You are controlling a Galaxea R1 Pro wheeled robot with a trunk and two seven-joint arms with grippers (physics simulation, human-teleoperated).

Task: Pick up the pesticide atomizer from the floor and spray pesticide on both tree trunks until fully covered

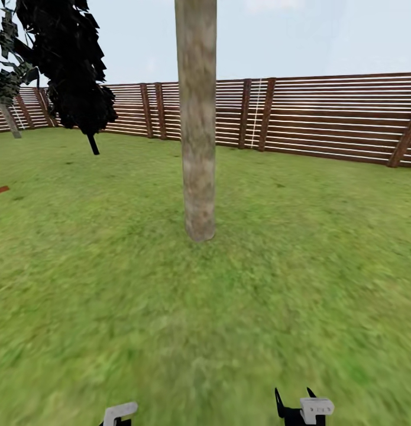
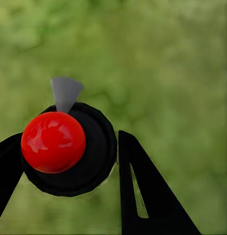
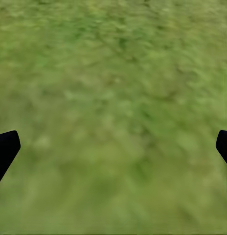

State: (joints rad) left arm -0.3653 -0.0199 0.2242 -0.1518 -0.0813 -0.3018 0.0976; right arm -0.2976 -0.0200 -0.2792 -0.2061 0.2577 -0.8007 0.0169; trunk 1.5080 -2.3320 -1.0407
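Ahead of both end effectors in the head view, the thick, pale grey-brown mottled tree trunk (image 1: 197, 118) stands upright on the green lawn (image 1: 288, 266), with open grass between it and the robot, so nothing blocks the approach. The left end effector (image 1: 119, 413) and the right end effector (image 1: 304, 407) sit low at the near edge. Farther off, beyond the trunk, runs the brown horizontal-slat wooden fence (image 1: 335, 115); a dark, jagged leaf clump (image 1: 69, 65) hangs well off to the left end effector's side, and a second, thinner-looking trunk (image 1: 8, 118) stands far beyond it. In the left wrist view, the left end effector (image 2: 69, 161) is closed around the small black pesticide atomizer with its glossy red round cap (image 2: 53, 142), black fingers (image 2: 142, 186) pressed to either side of the bottle; a small grey wedge (image 2: 65, 92), probably the nozzle, points away from the end effector over blurred grass. In the right wrist view, the right end effector (image 3: 113, 147) is spread wide and holds nothing, only grass below. To spray well, I judge the left arm should rise and turn the nozzle squarely at the trunk, then sweep from base upward; closing in first seems wise, as the trunk looks well apart.
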